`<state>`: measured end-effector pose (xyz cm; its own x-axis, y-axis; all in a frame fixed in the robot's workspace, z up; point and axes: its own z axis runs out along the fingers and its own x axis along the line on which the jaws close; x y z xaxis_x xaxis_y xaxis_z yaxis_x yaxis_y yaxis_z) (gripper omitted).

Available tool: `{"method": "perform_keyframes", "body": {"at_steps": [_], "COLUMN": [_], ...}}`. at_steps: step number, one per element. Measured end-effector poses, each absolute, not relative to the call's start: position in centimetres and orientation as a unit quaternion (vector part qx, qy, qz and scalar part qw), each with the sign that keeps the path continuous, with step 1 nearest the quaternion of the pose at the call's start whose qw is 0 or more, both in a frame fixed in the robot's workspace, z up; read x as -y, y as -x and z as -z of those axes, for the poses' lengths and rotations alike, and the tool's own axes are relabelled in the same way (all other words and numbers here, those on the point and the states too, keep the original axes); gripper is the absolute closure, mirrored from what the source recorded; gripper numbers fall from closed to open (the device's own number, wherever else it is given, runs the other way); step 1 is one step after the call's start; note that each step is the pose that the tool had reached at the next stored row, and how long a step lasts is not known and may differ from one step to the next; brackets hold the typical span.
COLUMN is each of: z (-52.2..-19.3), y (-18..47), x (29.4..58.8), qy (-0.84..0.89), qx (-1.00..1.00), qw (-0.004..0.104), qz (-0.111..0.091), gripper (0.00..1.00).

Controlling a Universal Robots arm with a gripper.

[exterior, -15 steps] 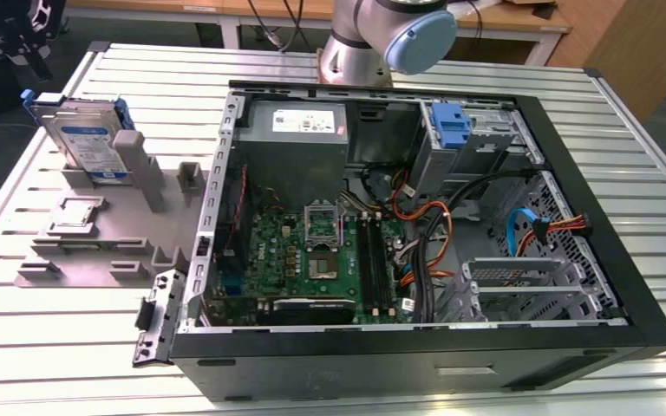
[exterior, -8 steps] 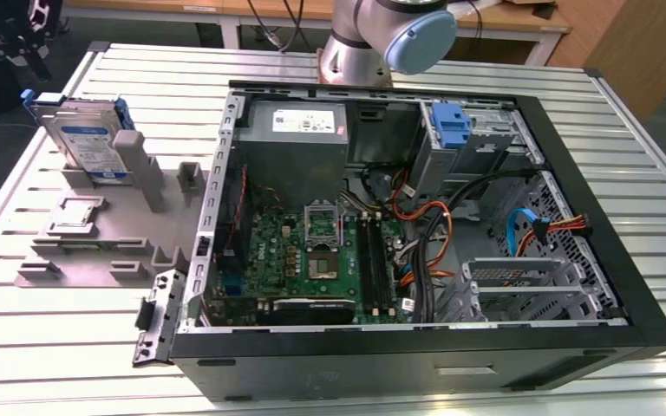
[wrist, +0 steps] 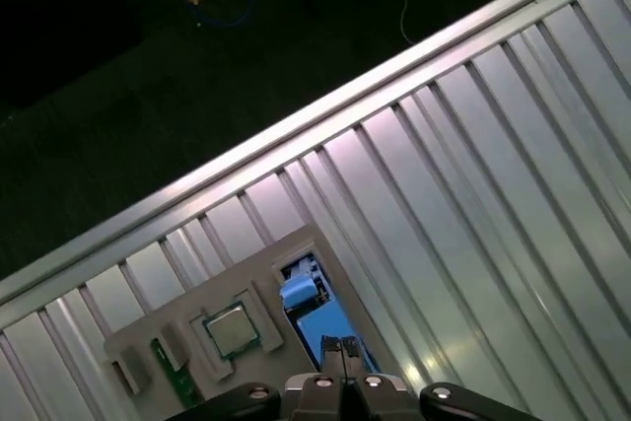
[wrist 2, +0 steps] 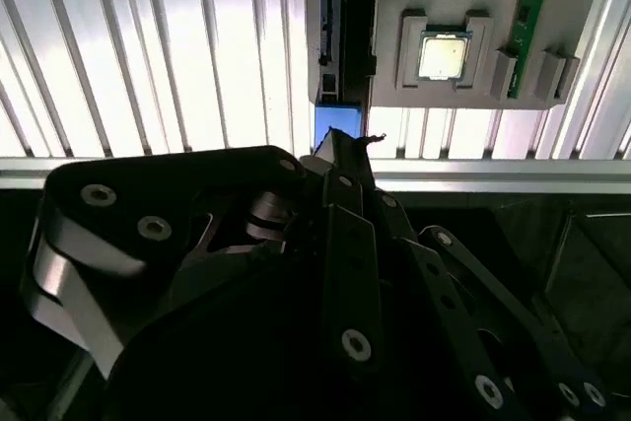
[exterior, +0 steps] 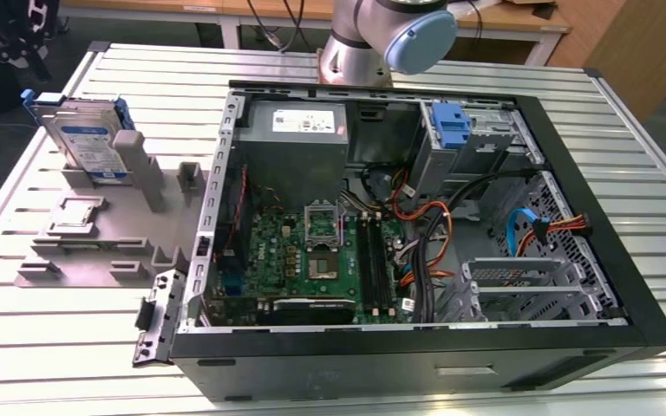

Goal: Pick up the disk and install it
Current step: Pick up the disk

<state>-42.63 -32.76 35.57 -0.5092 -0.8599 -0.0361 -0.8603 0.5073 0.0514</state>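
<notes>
- The disk, a flat rectangular silver hard drive with a blue-and-white label and blue plastic side rails, stands on edge in a slot of the grey moulded holder; set upright like this, its upper edge is probably offered to a grasp from above.
- The black end effector hangs above the holder, lined up over the disk's blue rail in both wrist views; its fingers are pressed together on nothing and do not touch the disk.
- The holder lies on the ribbed metal bench, just beside the open black computer case; the disk is not yet installed there.
</notes>
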Motion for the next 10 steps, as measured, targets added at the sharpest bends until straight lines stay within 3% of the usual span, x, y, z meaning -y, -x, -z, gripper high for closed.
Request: {"method": "perform_keyframes", "body": {"at_steps": [10], "z": [-35.31], "y": [42.84], "x": [32.76], "qy": [0.548], "qx": [-0.836], "qw": [0.001], "qz": [-0.031], "gripper": [0.9]}}
